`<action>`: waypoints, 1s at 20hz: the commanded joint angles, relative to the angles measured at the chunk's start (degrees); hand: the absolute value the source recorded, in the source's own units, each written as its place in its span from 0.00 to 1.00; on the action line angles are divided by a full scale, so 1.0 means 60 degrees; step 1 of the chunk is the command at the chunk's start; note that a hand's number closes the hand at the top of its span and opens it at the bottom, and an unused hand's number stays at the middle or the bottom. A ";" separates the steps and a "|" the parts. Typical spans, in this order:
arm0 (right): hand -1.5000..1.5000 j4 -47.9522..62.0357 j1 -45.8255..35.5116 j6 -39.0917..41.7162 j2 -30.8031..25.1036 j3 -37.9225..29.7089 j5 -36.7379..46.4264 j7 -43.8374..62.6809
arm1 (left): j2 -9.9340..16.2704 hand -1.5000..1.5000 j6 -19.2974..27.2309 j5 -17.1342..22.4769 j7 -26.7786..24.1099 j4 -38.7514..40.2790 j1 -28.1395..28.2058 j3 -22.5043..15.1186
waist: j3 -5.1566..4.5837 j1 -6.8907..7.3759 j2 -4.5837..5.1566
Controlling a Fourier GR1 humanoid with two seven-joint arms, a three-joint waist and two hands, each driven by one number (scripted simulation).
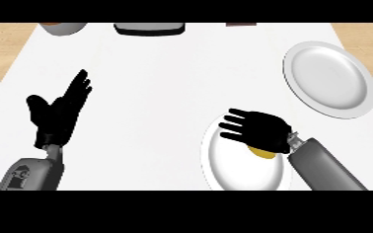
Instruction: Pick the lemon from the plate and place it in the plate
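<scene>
Left robot hand point(59, 109) open; right robot hand point(256, 128) curled.

No readable text, labels, brands, numbers or signs anywhere in view

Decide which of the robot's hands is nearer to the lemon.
Right. The right hand hovers directly over the lemon on the near plate, partly covering it. The left hand rests open far across the counter, at the view's left side.

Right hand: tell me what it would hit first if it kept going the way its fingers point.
The right hand points left, across the near plate's rim. Beyond lies bare white counter; further on, the left hand looks to be in the way, though the right hand's height is unclear.
</scene>
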 commanded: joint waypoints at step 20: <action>1.00 0.1480 0.0409 -0.0806 0.1475 -0.1549 0.0771 -0.0208 | -0.0538 0.50 -0.0327 -0.0635 -0.0021 0.0231 -0.0116 0.0496 | 0.0004 -0.0019 0.0021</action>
